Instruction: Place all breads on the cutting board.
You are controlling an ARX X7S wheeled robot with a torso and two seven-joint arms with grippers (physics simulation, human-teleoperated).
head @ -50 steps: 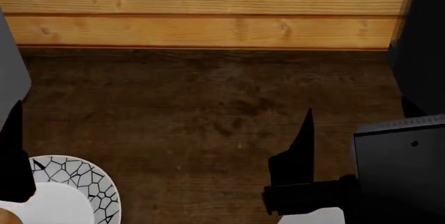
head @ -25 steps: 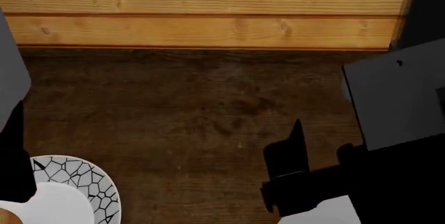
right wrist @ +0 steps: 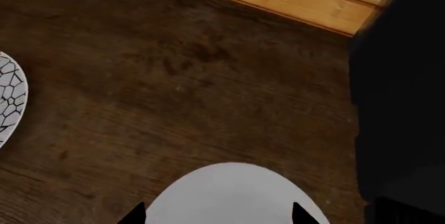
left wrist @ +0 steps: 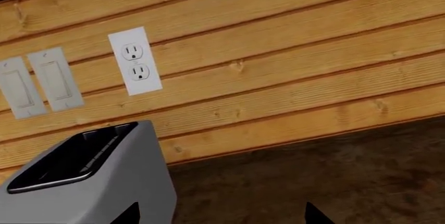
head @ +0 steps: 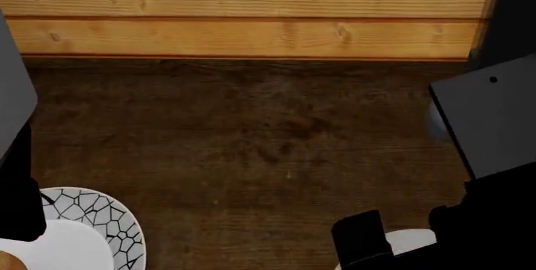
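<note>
A: Start at the fingers. What are they doing?

B: The right gripper shows two dark tips set wide apart, with nothing between them, over a plain white plate. Of the left gripper only two tip corners show, also well apart and holding nothing.

A: And around them?

B: Dark wooden counter, a crackle-patterned plate at the near left, a grey toaster against the plank wall (with an outlet above it).

A: The breads? The cutting board?

B: Only the edge of one bread shows in any view, so I can't say where the rest lie. A tan sliver at the head view's lower left corner is that edge, on the patterned plate. I'd judge nothing is placed yet; both breads are left to lift and set down.
</note>
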